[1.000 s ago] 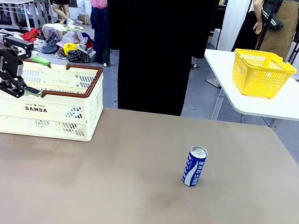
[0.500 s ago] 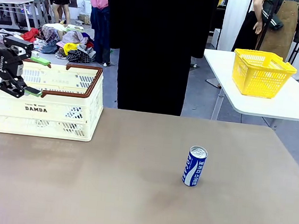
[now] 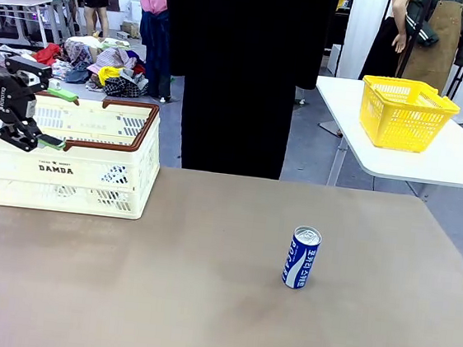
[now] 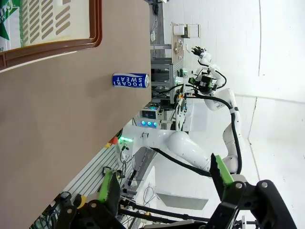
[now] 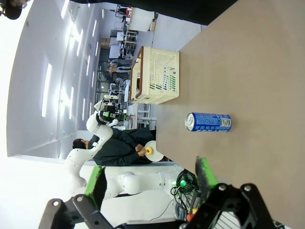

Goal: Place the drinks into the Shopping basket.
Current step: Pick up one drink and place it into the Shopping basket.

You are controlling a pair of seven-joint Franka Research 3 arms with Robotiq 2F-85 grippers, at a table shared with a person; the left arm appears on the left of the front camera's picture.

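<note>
My left jaws (image 3: 45, 114) spread empty over cream slotted plastic basket (image 3: 90, 177), contents hidden, right jaws (image 5: 151, 177) spread empty, blue metal can (image 3: 301, 258) upright on surface (image 3: 161, 290).

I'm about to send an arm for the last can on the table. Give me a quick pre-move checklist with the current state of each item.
1. Blue can upright, apart from other things: ok.
2. Left gripper open, nothing between its fingers: ok.
3. Right gripper open, nothing held: ok.
4. Table bare between the can and the Shopping basket: ok.
5. Person's hands away from the can: ok.
6. Room left inside the basket: cannot tell.
</note>
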